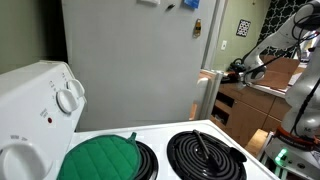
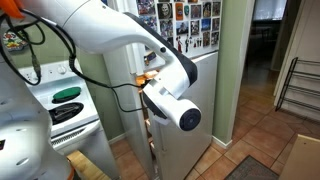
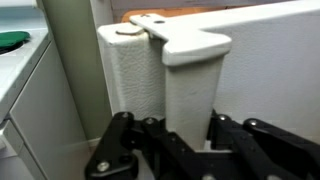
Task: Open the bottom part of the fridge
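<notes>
The fridge point(image 1: 130, 60) is a tall pale grey-white box with magnets and a yellow tag near its top; it also shows in an exterior view point(image 2: 195, 110). Its bottom part point(image 1: 207, 97) is a narrow white upright panel seen edge-on, swung a little out from the fridge's front corner. In the wrist view the panel's white handle point(image 3: 190, 85) stands between my black fingers. My gripper point(image 3: 188, 140) is shut on it, one finger on each side. In both exterior views the gripper point(image 1: 232, 70) point(image 2: 150, 82) sits at that front corner, partly hidden by the arm.
A white stove point(image 1: 160, 135) with black coil burners point(image 1: 205, 155) and a green pot holder point(image 1: 100, 158) stands beside the fridge. Brown wooden drawers point(image 1: 235, 105) lie behind the door. My arm's wrist point(image 2: 175, 100) hangs in front of the fridge; a tiled floor point(image 2: 260, 150) lies below.
</notes>
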### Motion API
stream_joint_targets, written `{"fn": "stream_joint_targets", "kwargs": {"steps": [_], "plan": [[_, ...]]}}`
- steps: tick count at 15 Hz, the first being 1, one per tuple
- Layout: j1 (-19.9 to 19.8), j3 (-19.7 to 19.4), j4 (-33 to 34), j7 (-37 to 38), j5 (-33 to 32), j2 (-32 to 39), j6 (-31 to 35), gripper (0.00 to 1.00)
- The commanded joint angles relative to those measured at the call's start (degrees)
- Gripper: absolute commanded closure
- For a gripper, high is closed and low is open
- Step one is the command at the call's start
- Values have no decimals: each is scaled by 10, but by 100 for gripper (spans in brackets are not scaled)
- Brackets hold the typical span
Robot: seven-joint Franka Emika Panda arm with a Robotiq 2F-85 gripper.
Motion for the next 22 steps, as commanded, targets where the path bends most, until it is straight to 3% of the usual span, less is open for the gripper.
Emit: {"fn": "stream_joint_targets", "kwargs": {"steps": [1, 6, 9, 17, 22], "plan": [[4, 4, 23, -17, 13, 14, 30, 54], [2, 3, 34, -32, 21, 15, 52, 16], [-1, -1, 43, -42, 14, 18, 65, 0], [-6, -7, 63, -55, 32, 23, 130, 0], [-10, -9, 64, -96, 75, 13, 183, 0]]}}
